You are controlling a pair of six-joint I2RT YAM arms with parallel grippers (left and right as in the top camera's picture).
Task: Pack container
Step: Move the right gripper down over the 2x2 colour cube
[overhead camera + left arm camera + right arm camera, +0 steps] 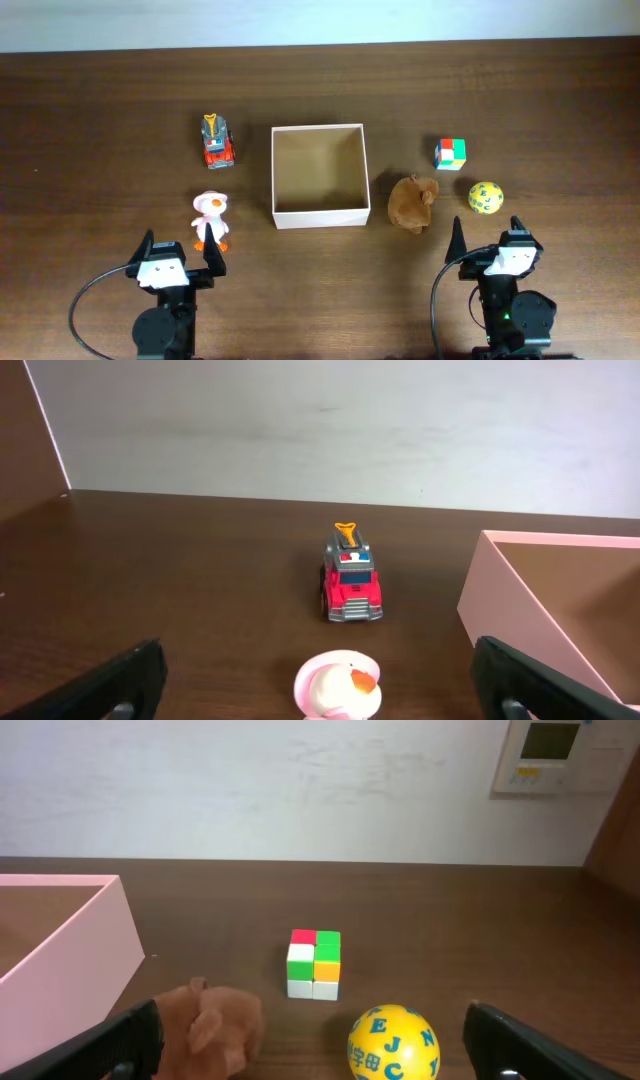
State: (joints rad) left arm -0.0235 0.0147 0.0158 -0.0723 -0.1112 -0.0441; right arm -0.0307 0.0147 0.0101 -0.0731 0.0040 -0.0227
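A: Where is the container placed?
B: The container (318, 216) is seen at mid-table (90, 120), open side up, with white walls and a tan floor. It stands between the two groups of toys and touches none of them. Its walls come out pinkish in both wrist views.

A: What is logged on the left side?
B: A toy truck (217, 141) is logged left of the container, toward the far edge. A duck toy (210, 220) is placed nearer the arm, well apart from the truck. In the left wrist view the duck's head is cut by the bottom edge, with the truck straight beyond it.

A: And the right side?
B: A brown plush (412, 203) is noted just beside the container's right wall. No contact is seen. A colour cube (450, 153) is set farther back, and a yellow ball (486, 198) printed with blue letters lies right of the plush.

A: What is the finger state?
B: The left gripper (180, 252) is held just in front of the duck with its fingers spread wide and nothing pinched. The right gripper (490, 240) is held in front of the plush and the ball, its fingers likewise spread and nothing gripped. No toy is touched by either gripper.
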